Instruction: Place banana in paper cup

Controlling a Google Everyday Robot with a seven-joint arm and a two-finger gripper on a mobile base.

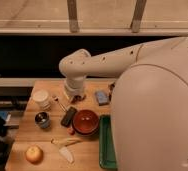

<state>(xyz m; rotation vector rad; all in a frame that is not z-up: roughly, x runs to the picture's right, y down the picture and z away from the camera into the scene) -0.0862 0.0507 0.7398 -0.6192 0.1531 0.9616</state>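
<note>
since the banana (63, 143) lies flat near the front of the tabletop (24, 135), between the apple (34, 154) and the green tray (105, 150), i judge the task hardly begun: the pick is not yet made. my tool (74, 96) hangs from the bent wrist over the back of the tabletop, just right of the paper cup (41, 98) and well apart from the banana. its jaws stand wide with nothing between them, which suits an approach, not a carry. the paper cup stands upright at the back left, mouth up, so it can take the fruit from above. the banana's peel strips splay loose on the wood, one pale piece just below the main body. i would aim across the slim body itself, as a pinch on a loose strip could slip or tear. between the tool and the banana sit the dark cup (42, 119), a black block (69, 116) and the red bowl (85, 122), so i expect to come down from above and not sweep low across them. the banana looks longer than the paper cup is wide, so it will likely go in end first or rest tilted on the rim.
</note>
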